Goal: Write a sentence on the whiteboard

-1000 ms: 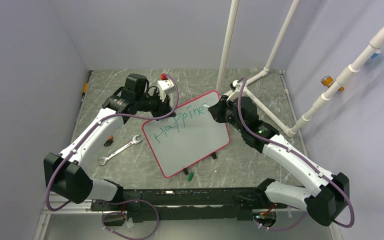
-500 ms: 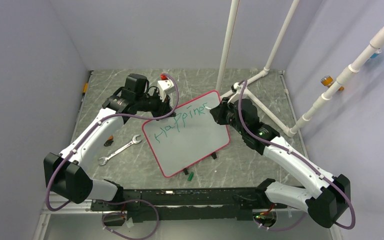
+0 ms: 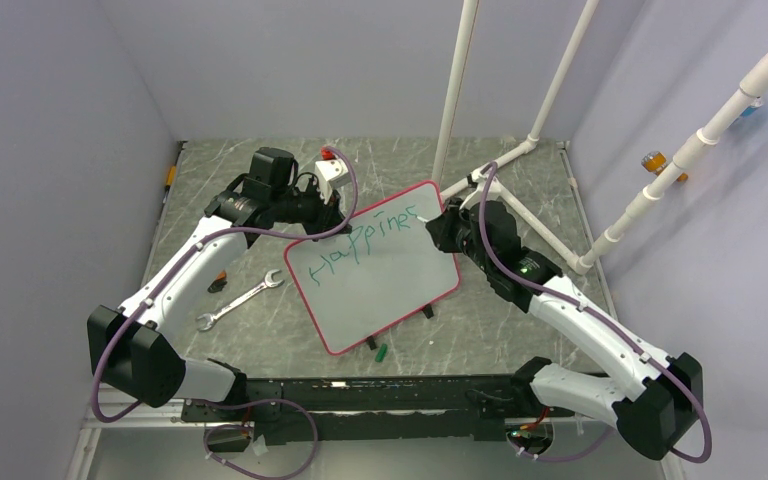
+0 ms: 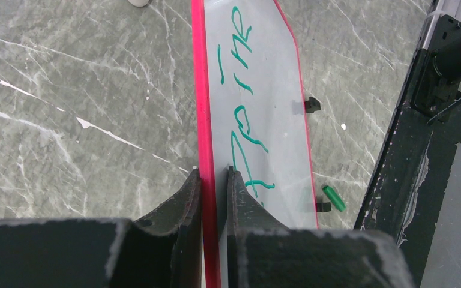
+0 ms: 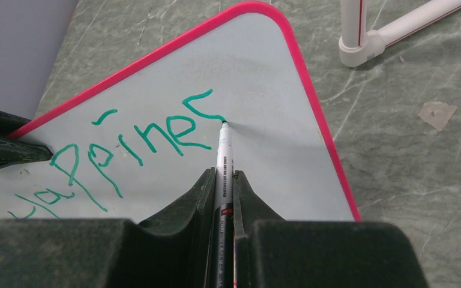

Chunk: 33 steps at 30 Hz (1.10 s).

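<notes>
Left end effector (image 4: 213,175) clamps whiteboard (image 4: 270,108) frame edge.

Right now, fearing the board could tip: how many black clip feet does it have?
2. One clip foot is on the whiteboard's near edge, toward the right arm; the other further left on it, by the green cap. More may be hidden.
</notes>
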Motion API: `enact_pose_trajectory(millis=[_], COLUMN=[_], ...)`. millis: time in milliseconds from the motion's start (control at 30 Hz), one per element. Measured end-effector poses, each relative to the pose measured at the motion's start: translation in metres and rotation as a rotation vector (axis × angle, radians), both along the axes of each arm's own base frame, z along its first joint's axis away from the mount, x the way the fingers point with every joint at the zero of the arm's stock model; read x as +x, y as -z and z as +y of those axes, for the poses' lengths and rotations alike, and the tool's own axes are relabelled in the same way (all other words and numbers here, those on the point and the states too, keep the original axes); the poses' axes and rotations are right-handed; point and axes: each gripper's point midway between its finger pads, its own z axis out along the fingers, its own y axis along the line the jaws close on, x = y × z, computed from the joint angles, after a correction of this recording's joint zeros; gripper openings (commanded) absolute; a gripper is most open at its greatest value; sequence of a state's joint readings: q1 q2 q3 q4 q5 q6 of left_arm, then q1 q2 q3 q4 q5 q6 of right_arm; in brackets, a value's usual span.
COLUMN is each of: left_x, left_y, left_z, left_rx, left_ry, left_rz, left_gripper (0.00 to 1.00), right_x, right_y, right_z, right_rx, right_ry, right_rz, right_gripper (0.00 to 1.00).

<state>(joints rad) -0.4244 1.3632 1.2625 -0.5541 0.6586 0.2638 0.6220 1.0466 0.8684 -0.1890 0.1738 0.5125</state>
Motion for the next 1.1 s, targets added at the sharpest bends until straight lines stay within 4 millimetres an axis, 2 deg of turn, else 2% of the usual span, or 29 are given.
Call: enact_pose_trajectory(millis=[800,900,1100], left_x=[0.0,-0.001,-0.003], left_y=[0.0,-0.002,-0.004], left_z=[0.0,-0.001,-0.002], left_rx=[-0.002,-0.008,-0.014], left_ry=[0.002,0.009,0.017], left_rz=[0.0,-0.003,-0.006], left_gripper=[0.0,0.0,0.0], right_x=[-0.01,-0.013,-0.02], right_y=[0.0,-0.008,-0.04], right_z=[0.012,0.011,0.002], right_rx=[0.025,0.041,0.09], right_ry=[-0.091,-0.095,-0.079], right_rz=[0.015,-0.006,-0.092], right_gripper=[0.0,0.0,0.0])
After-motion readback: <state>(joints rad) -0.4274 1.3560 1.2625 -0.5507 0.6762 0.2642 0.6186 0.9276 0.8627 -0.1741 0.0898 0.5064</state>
